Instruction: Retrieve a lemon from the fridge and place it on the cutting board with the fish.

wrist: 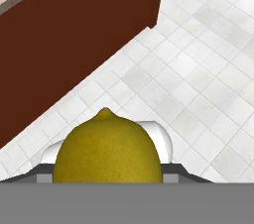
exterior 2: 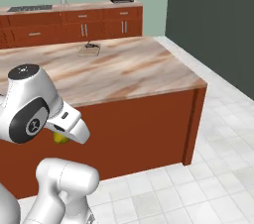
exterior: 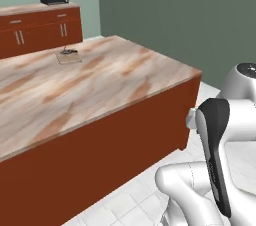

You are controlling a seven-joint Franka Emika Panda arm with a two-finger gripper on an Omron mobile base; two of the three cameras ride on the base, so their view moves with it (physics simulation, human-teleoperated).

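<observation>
Lemon [wrist: 106, 148] pinched in the claw [wrist: 106, 171], over white floor tiles [wrist: 198, 69] beside the desk [exterior: 100, 80]. Cutting board [exterior 2: 89, 49] lies far across the desktop, apparently carrying the fish [exterior 2: 90, 45], too small to confirm.

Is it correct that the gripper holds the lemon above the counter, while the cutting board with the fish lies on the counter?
Not quite. The gripper holds the lemon above the tiled floor, as the hand view shows. The cutting board with the fish does lie on the counter.
</observation>
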